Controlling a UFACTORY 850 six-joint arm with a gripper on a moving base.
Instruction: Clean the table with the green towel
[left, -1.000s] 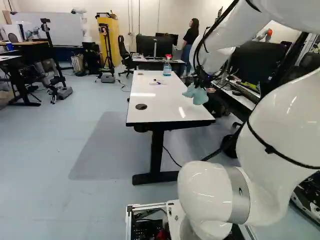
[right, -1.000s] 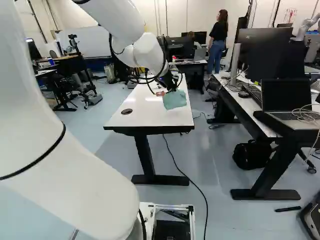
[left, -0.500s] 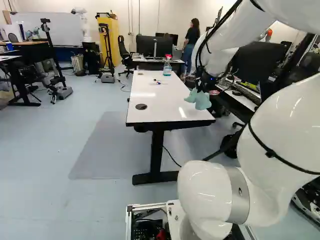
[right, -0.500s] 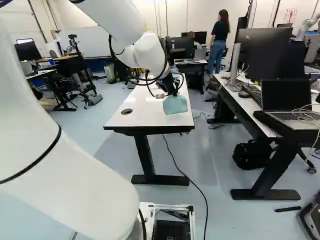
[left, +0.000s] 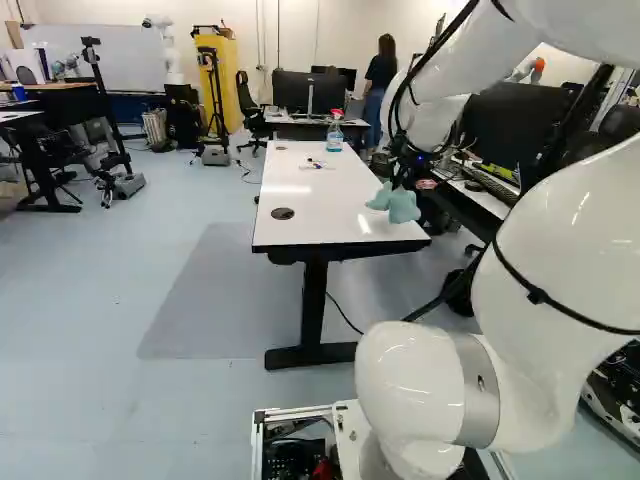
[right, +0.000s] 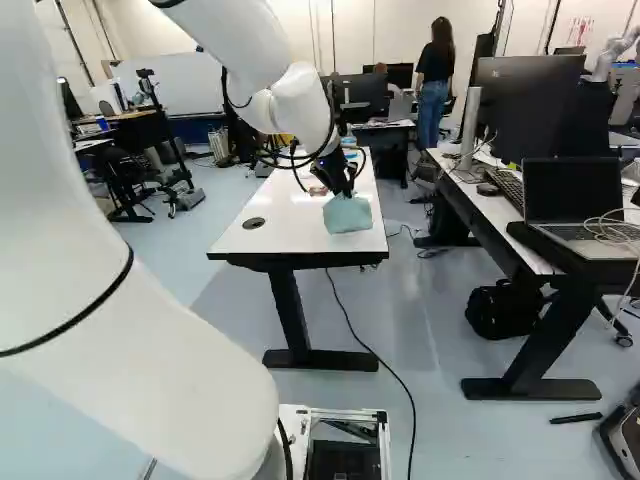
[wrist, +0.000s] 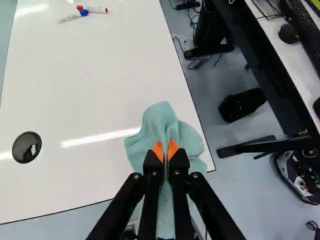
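Clamping the green towel (wrist: 162, 117) between both orange-tipped fingers, the gripper (wrist: 165, 149) stands over the near right corner of the white table (wrist: 90, 105). The cloth is bunched at the grip, with loose folds spreading ahead of the fingers and to either side. Whether its lower edge touches the tabletop cannot be told from these views.

The governing relation is as follows: the table's long axis runs away from the base, and nearly all of its surface lies ahead of the gripper and to its left. The floor begins just beside the towel on the right. The coming move, in the inspector's judgement, calls for lowering the cloth until it lies flat, then wiping leftward or lengthwise, never outward.

Items noted on the surface: a round cable cover (wrist: 26, 147) left of the gripper, two markers (wrist: 74, 17) (wrist: 95, 9) farther ahead, and a spray bottle (left: 335, 135) near the far end. The markers could be swept aside by a long stroke. Wiping appears to be at an early stage.
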